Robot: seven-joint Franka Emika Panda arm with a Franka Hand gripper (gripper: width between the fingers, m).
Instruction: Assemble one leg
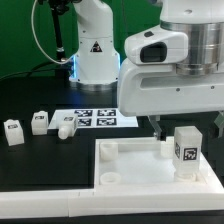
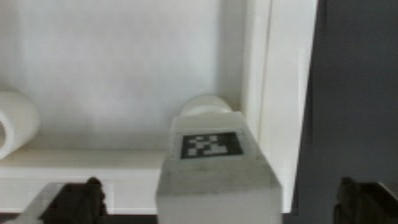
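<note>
A white leg (image 1: 185,149) with a black-and-white tag stands upright in the near corner of the big white rimmed tray-like piece (image 1: 130,170), on the exterior view's right. My gripper (image 1: 187,127) hangs just above it, jaws wide open, one finger on each side and clear of the post. In the wrist view the leg (image 2: 217,150) rises between my dark fingertips (image 2: 71,203), with a gap on both sides; my gripper (image 2: 217,208) holds nothing. The leg's foot is hidden behind its own body.
Three more white legs lie loose on the black table at the exterior view's left (image 1: 13,132), (image 1: 40,122), (image 1: 66,127). The marker board (image 1: 96,117) lies behind them. The robot base (image 1: 95,50) stands at the back. A round socket (image 2: 15,120) sits in the tray.
</note>
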